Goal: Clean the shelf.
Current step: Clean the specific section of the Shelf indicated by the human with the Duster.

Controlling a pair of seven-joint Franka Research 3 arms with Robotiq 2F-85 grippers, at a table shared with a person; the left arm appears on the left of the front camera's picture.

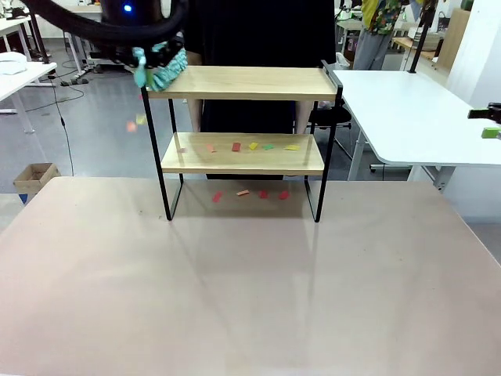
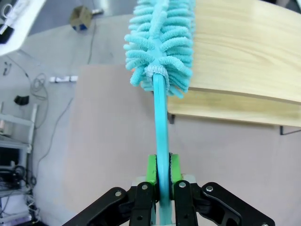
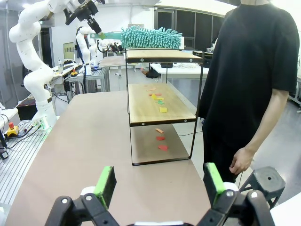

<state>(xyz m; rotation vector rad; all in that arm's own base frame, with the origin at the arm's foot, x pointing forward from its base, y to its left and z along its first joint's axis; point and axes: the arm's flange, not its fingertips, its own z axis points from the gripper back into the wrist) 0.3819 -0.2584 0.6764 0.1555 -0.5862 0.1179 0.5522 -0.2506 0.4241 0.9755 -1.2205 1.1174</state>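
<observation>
The shelf (image 1: 243, 86) stands at the far middle of the brown table, two light boards on a black frame. My left gripper (image 1: 143, 55) hovers at its upper left corner, shut on the handle of a teal fluffy duster (image 2: 160, 42). The duster's head lies over the left end of the top board (image 2: 244, 52). Coloured paper scraps (image 1: 252, 146) lie on the lower board, and several more scraps (image 1: 263, 193) lie on the table beneath it. Two blurred scraps (image 1: 135, 123) show in the air left of the shelf. My right gripper (image 3: 160, 183) is open and holds nothing, off the shelf's right end.
A person in a black shirt (image 3: 254, 70) stands just behind the shelf. A white table (image 1: 407, 110) adjoins at the right. A cardboard box (image 1: 35, 176) sits on the floor at the left. The near half of the brown table (image 1: 235, 298) is bare.
</observation>
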